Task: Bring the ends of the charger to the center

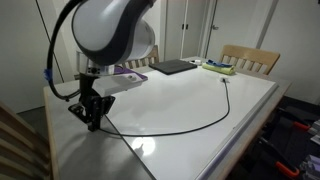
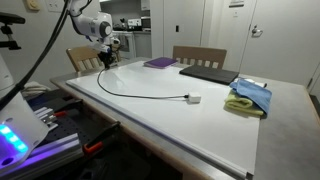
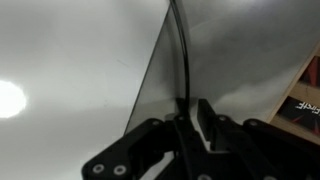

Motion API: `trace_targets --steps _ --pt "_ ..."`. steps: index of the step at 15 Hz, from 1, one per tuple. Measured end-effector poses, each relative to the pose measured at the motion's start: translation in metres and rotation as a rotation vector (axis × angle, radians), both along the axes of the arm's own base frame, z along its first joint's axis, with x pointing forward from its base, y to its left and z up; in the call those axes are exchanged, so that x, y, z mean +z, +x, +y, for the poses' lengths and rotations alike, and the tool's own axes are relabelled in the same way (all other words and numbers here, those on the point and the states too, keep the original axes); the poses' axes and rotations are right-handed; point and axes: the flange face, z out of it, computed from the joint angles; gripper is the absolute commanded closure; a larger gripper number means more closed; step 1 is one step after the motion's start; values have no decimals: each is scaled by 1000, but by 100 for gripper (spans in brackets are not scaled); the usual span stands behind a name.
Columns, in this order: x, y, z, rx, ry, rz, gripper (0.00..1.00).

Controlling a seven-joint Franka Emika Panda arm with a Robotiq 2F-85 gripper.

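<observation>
Wrist view tip: the charger (image 3: 181, 50) is probably best dragged low and slow so it isn't tugged out of the gripper (image 3: 190, 110). The jaws are nearly pressed together, closing on the thin cable, apparently near one end. Ahead of the jaws the rest is trailed across the white board (image 3: 60, 60). The far plug tip (image 2: 193, 98) is seen well apart from the jaws.

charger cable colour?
Black. The charger cable shows best in an exterior view, dark against the white surface.
</observation>
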Motion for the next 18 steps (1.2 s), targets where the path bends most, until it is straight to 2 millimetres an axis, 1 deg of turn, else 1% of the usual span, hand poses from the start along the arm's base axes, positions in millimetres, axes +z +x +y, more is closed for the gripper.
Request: trace_targets --steps 6,11,14,16,18 --pt "2 1 -1 10 1 -5 99" --pt "12 6 -2 -6 7 -18 99" --pt "30 12 -11 -33 -1 -42 99" --pt "45 17 -22 -62 -27 -72 99" --pt "61 21 -38 -126 -87 -120 99"
